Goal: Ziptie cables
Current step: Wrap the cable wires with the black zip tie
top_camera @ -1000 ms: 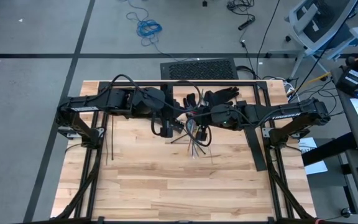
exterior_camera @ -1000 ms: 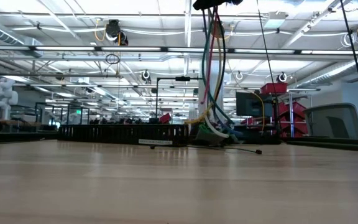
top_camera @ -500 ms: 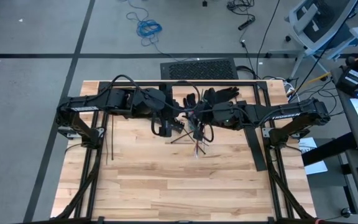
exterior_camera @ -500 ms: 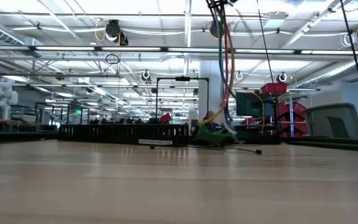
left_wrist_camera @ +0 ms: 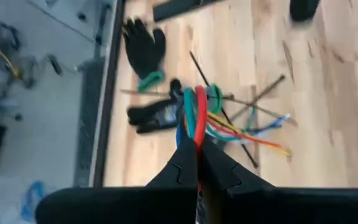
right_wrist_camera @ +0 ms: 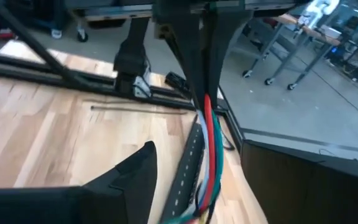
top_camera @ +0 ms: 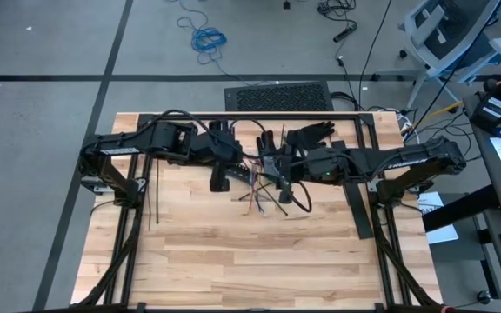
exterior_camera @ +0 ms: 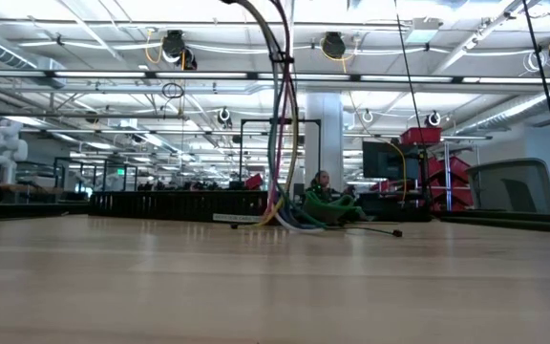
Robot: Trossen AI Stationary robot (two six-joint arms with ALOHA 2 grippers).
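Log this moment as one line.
left gripper: shut on cables, lifted | right gripper: open around cables | zipties: on table

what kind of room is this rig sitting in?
Looks like a large robotics lab or workshop: exposed ceiling trusses with hanging lights, rows of other workbenches, and a white robot arm far back.

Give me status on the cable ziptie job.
Done: the cables are gathered and lifted, pinched in the shut left hand, their loose ends trailing onto the table.
In hand: the right hand stands open around the hanging bundle.
Left: no ziptie shows around the bundle; the zipties lie untouched under the cables mid-table and near the table's left edge. Picking one, looping and cinching remain.
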